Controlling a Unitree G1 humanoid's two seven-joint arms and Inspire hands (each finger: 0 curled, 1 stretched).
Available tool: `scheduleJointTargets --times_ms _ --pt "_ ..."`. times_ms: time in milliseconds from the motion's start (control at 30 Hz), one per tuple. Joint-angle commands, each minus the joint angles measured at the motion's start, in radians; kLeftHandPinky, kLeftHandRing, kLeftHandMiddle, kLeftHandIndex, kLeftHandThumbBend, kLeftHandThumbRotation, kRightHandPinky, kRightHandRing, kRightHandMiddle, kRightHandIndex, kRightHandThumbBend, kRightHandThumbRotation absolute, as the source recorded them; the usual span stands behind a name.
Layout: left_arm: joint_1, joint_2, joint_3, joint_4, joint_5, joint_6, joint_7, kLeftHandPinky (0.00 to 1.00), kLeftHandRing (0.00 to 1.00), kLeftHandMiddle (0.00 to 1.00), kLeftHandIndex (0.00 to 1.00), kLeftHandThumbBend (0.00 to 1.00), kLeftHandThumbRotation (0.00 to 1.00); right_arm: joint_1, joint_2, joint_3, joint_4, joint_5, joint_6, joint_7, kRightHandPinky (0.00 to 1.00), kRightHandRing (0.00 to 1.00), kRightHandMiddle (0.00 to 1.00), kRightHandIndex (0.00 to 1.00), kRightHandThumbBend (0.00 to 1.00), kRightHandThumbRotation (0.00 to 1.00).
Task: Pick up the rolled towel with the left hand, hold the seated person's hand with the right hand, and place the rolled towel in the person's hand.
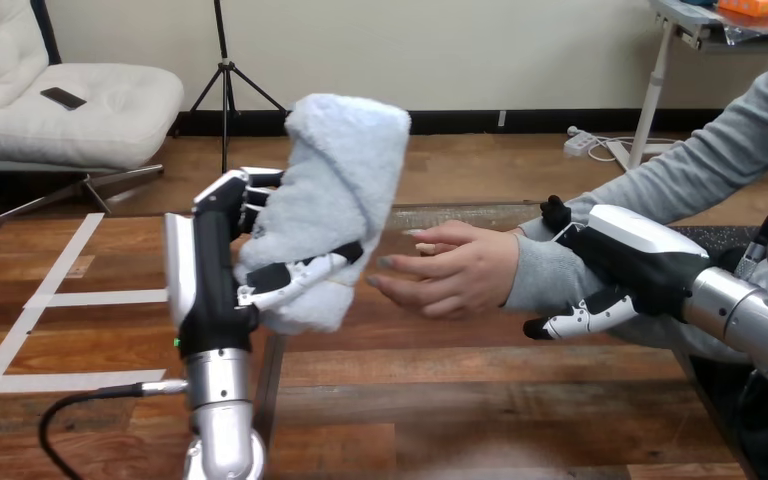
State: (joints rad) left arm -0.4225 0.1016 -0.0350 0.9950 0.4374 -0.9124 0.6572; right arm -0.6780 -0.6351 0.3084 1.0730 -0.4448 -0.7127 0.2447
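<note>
Wood-plank table (480, 400) beneath everything | rolled towel (335, 190): pale blue, fluffy, upright, raised at left, left hand (210, 270) curled round it | person's hand (460, 270): relaxed, fingers pointing left, just right of towel, apart | right hand (640, 260): thumb and fingers wrapping grey-sleeved wrist (545, 275)

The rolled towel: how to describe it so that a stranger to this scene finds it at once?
Over the left half of the wooden table, the robot's left arm rises from the bottom edge. Its left hand holds the rolled towel nearly upright, fingers curled round it. It is the only pale, fluffy thing, just left of the person's hand.
</note>
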Motion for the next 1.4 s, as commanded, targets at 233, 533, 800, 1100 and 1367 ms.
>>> scheduleJointTargets --times_ms 233,533,800,1100,1367 --pt "-0.115 -0.018 -0.005 0.013 -0.031 -0.041 -0.021 0.33 0.37 0.41 0.42 0.55 0.0 -0.044 -0.021 -0.031 -0.053 0.023 -0.011 0.011 0.27 0.29 0.32 0.33 0.72 0.33" --pt "-0.123 -0.033 -0.005 0.026 -0.054 -0.05 -0.05 0.33 0.37 0.41 0.42 0.54 0.0 -0.04 -0.018 -0.038 -0.057 0.031 -0.016 0.019 0.26 0.28 0.32 0.32 0.72 0.33" --pt "-0.127 -0.041 -0.009 0.029 -0.064 -0.048 -0.071 0.33 0.37 0.41 0.42 0.54 0.0 -0.039 -0.016 -0.04 -0.061 0.036 -0.014 0.026 0.28 0.29 0.32 0.33 0.73 0.35" --pt "-0.129 -0.055 -0.007 0.035 -0.077 -0.051 -0.095 0.33 0.37 0.41 0.42 0.55 0.0 -0.036 -0.014 -0.044 -0.065 0.041 -0.017 0.03 0.28 0.29 0.32 0.32 0.74 0.36" --pt "-0.132 -0.069 -0.009 0.035 -0.083 -0.048 -0.102 0.34 0.37 0.41 0.42 0.56 0.0 -0.035 -0.015 -0.046 -0.066 0.043 -0.016 0.033 0.28 0.29 0.32 0.32 0.74 0.37"
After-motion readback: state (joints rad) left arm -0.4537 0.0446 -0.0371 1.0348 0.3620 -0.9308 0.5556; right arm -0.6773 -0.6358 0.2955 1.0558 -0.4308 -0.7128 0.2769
